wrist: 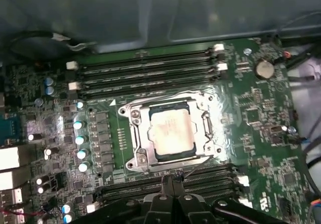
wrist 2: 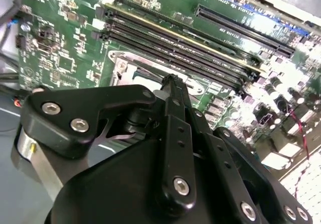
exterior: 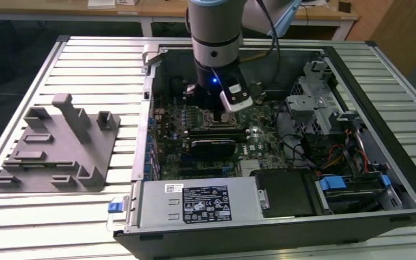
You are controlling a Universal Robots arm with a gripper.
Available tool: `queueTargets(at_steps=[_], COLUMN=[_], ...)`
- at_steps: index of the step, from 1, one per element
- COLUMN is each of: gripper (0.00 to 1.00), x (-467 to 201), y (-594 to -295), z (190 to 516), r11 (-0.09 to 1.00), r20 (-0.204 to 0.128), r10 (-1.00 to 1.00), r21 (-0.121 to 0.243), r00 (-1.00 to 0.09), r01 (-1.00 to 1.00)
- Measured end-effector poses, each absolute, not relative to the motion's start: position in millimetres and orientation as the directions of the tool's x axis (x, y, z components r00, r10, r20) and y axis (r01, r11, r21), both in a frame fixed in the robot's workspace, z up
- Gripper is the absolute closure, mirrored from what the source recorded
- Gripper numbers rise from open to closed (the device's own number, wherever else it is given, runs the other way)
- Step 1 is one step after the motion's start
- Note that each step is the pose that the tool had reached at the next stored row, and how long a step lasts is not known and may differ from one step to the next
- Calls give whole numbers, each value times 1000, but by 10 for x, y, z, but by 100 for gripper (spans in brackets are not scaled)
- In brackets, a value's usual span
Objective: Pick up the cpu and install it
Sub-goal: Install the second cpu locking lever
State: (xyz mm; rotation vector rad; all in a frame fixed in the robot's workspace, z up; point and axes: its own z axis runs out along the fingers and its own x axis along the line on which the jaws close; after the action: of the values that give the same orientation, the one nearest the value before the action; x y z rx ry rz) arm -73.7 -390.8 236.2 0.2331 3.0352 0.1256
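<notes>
The cpu (wrist: pixel 172 132) lies flat in the metal-framed socket (wrist: pixel 131 133) at the middle of the first wrist view, its pale square top squarely inside the frame, with rows of memory slots (wrist: pixel 145 69) above it and more below. The pincer (wrist: pixel 172 183) pokes in at the bottom centre of that frame, its tips pressed together and holding nothing, apart from the chip and just off the socket's lower edge. In the second wrist view the pincer's black linkage covers the lower half of the frame and its tip (wrist 2: pixel 172 81) points at the socket (wrist 2: pixel 129 69) left of centre. In the exterior view the arm (exterior: pixel 215 32) reaches down from the top centre into the open computer case (exterior: pixel 280 227), which sits on a slatted metal counter (exterior: pixel 99 59); a grey plastic fixture (exterior: pixel 56 146) stands on the counter at the frame's left, with no chip visible on it. My judgement is that placing is done and the work stands at the seating stage: the chip looks dropped in level, and what remains would call for a check that it sits flush and that the frame's clamp is closed, which I cannot confirm from here.
</notes>
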Motion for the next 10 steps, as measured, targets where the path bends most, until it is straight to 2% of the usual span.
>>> queueTargets(at_steps=[10], gripper=[89], x=[-831], y=[-3949], z=[2246], r11=[993], r20=[-88], r10=[82], r21=[94], r00=[-993], r01=[73])
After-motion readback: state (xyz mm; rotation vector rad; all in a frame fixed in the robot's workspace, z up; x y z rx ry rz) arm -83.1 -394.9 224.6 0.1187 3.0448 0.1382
